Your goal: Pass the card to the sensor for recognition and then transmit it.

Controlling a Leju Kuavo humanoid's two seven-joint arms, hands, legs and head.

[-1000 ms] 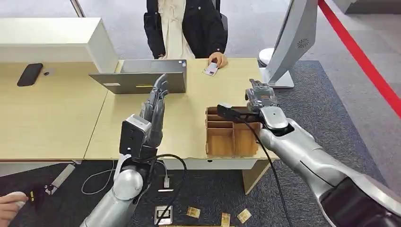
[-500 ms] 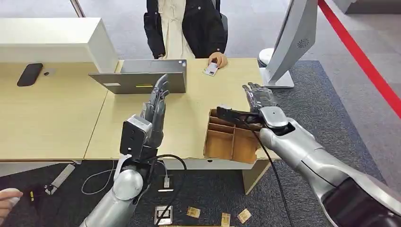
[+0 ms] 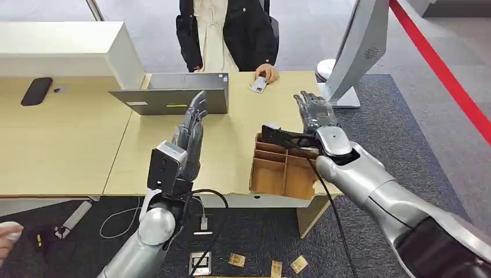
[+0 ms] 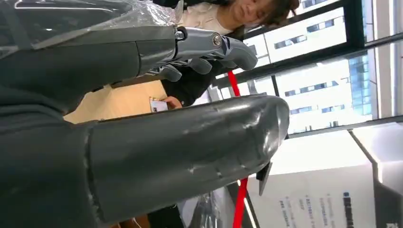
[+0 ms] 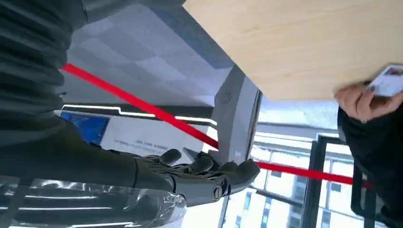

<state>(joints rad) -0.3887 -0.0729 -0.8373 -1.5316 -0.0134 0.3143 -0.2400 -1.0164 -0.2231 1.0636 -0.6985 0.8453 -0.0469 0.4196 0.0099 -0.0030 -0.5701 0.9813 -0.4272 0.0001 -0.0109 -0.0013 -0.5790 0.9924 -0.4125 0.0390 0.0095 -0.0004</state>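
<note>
The right hand [image 3: 314,110] reaches out empty with fingers spread above the desk [image 3: 243,139], the left hand [image 3: 191,128] stands upright and empty, and the card [image 3: 258,84] lies under a person's hand [image 3: 267,73], the right wrist view showing fingers [image 5: 359,102] pinching it.

Honestly nothing here is readable. The card [image 3: 258,84] under the person's hand [image 3: 268,73] on the desk [image 3: 231,133] has some print and a small picture on it, but it's too tiny to make out. Same card in the right wrist view [image 5: 388,80], still a blur. There's a white board [image 4: 328,199] in the left wrist view with dark lines of lettering, too small and turned sideways. The laptop [image 3: 173,95] has a yellowish sticker, unreadable.
</note>
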